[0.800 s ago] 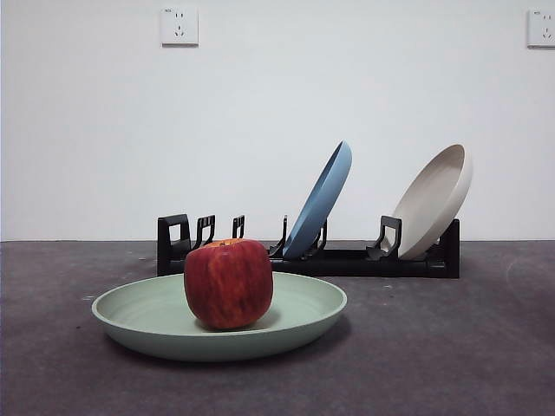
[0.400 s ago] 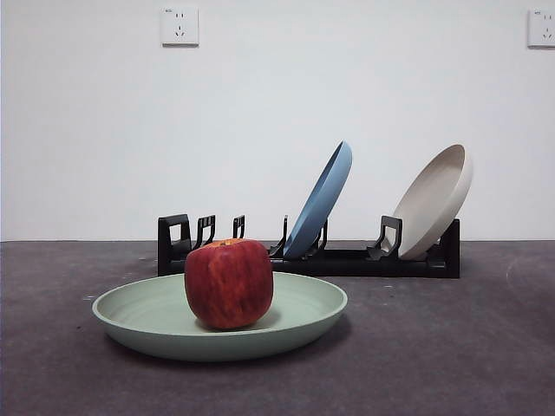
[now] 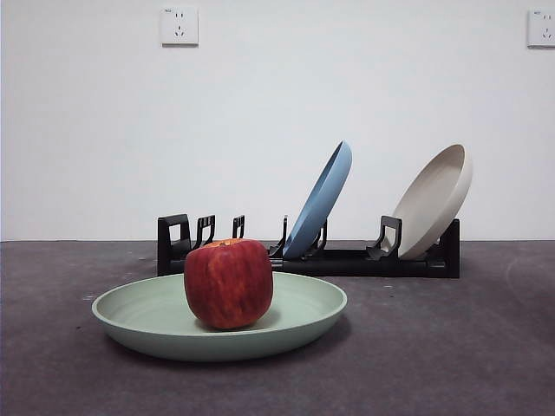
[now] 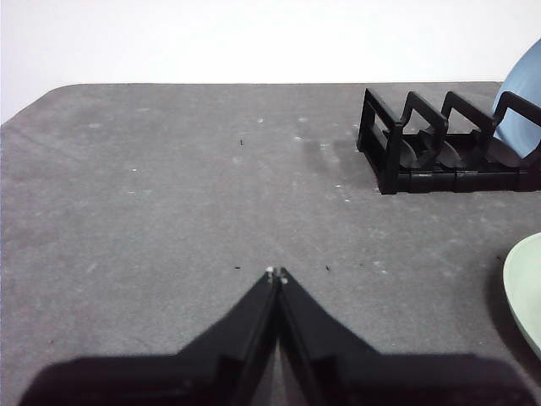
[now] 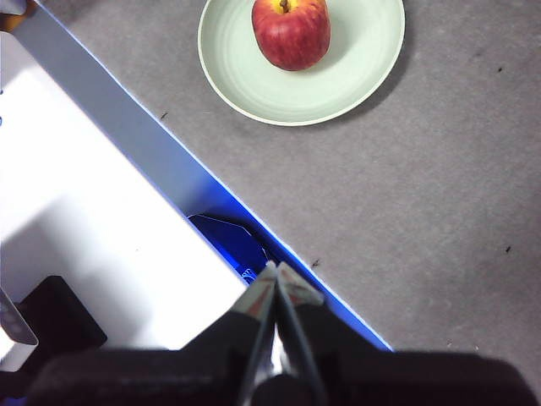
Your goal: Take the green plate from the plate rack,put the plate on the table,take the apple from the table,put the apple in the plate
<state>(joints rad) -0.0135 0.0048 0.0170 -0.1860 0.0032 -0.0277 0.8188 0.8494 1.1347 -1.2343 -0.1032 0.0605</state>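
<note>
Jaws of both grippers are pressed together on nothing: the left gripper (image 4: 276, 272) over bare surface (image 4: 169, 194), the right gripper (image 5: 275, 267) above the surface's edge. Well apart from both, the apple (image 3: 229, 283) sits in the green plate (image 3: 156, 312), before the plate rack (image 3: 347, 260) holding a blue plate (image 3: 323, 199) and a cream plate (image 3: 434, 201).

Left fingers (image 4: 276, 272) and right fingers (image 5: 275, 267) apparently closed, empty

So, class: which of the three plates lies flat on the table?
The green plate, holding the apple; the blue plate and cream plate lean in the rack.
</note>
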